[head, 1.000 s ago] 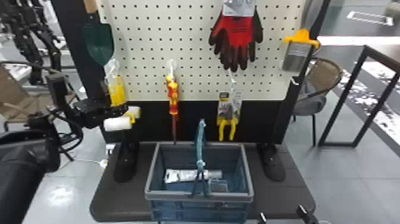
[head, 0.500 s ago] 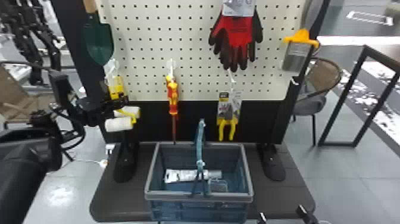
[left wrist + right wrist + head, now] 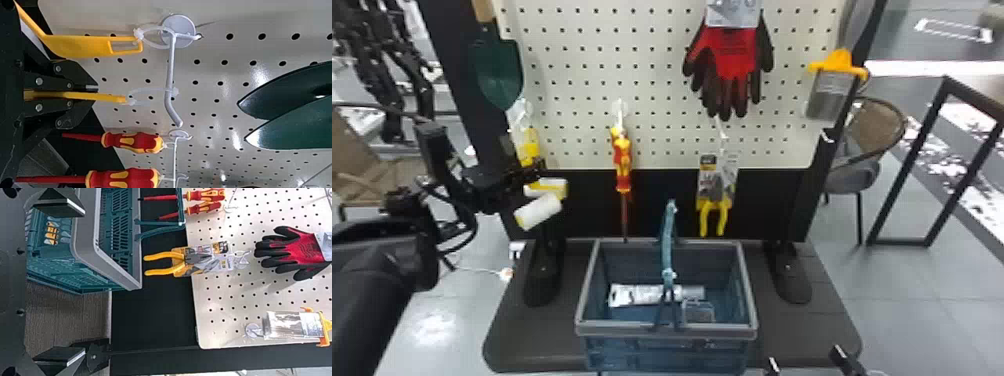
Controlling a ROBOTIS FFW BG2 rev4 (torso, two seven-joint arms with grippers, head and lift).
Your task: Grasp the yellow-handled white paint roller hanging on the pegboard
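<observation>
Left hand [image 3: 534, 171] seemingly clamps roller handle [image 3: 88, 96], right hand [image 3: 807, 361] spread, pliers' card [image 3: 224, 262] bearing print.

White paint rollers [image 3: 538, 212] with yellow handles [image 3: 84, 46]; cream pegboard [image 3: 662, 107] dotted with dark holes in rows; red-and-yellow screwdrivers [image 3: 133, 141]; dark green trowel [image 3: 497, 67]; red-and-black gloves [image 3: 732, 52]; yellow-handled pliers [image 3: 160, 257]; blue-green basket [image 3: 632, 352], grey-rimmed.

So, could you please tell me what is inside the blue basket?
Inside the basket lie a white tube and a small grey item I can't identify. The handle covers part of the tube; the front wall hides whatever is close behind it.
</observation>
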